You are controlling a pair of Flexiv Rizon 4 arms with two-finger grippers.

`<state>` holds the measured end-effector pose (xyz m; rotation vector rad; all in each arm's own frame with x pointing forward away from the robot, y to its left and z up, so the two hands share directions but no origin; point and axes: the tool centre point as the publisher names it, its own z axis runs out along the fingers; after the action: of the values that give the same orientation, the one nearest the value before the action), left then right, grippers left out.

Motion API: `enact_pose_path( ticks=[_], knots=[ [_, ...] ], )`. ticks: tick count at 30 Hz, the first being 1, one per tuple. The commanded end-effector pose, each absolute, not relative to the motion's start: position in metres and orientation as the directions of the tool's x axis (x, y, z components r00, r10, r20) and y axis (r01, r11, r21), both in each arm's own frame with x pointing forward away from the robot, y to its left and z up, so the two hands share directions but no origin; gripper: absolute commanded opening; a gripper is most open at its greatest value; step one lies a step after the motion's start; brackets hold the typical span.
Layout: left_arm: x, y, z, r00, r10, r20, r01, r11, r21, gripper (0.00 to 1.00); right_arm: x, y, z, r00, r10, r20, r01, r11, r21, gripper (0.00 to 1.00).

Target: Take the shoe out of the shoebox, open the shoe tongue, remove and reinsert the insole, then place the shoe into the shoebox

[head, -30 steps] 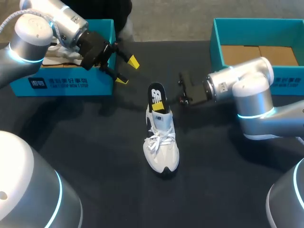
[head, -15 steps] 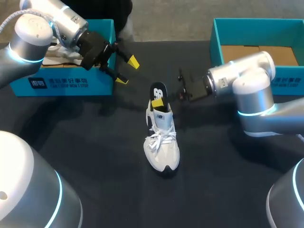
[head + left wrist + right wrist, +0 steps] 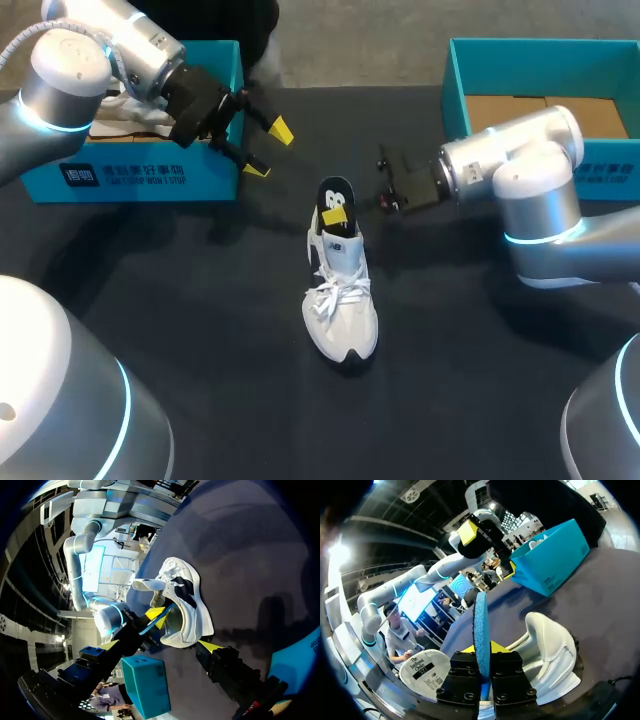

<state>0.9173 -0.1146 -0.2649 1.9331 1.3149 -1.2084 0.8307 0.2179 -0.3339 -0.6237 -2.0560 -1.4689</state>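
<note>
Work here looks about half done to us: the shoe (image 3: pixel 340 305) is out of its box and stands on the table (image 3: pixel 200 330), just under our right claw (image 3: pixel 337 214). That claw is pinched tight on the insole (image 3: pixel 334 192), and the insole's low end sits inside the shoe's heel. Left to do: lay the insole flat inside and put the shoe away. Our left claw (image 3: pixel 269 150) hangs wide open with nothing in it, well apart from the shoe, right beside a blue box (image 3: pixel 140 180). A second blue box (image 3: pixel 520 60) sits behind the right claw. Between the claws we see bare table to move in.
</note>
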Motion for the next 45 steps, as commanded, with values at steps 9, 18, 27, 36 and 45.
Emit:
enact_pose_path(
  ticks=[9,18,27,36,45],
  knots=[
    [0.919,-0.115,-0.266,0.139,0.462,-0.876,0.91,-0.408,-0.071,1.0,0.819,0.228,-0.347,-0.726,0.045,0.686,0.653,0.358,0.667,0.0],
    [0.919,-0.115,-0.266,0.139,0.462,-0.876,0.91,-0.408,-0.071,1.0,0.819,0.223,-0.338,-0.74,0.069,0.669,0.645,0.353,0.678,0.4],
    [0.919,-0.115,-0.266,0.139,0.462,-0.876,0.91,-0.408,-0.071,1.0,0.82,0.221,-0.33,-0.749,0.087,0.657,0.645,0.324,0.693,0.47],
    [0.919,-0.115,-0.266,0.139,0.462,-0.876,0.91,-0.408,-0.071,1.0,0.817,0.212,-0.326,-0.745,0.117,0.657,0.656,0.305,0.69,0.47],
    [0.919,-0.115,-0.266,0.139,0.462,-0.876,0.91,-0.408,-0.071,1.0,0.82,0.204,-0.33,-0.738,0.137,0.661,0.67,0.268,0.692,0.47]
  ],
)
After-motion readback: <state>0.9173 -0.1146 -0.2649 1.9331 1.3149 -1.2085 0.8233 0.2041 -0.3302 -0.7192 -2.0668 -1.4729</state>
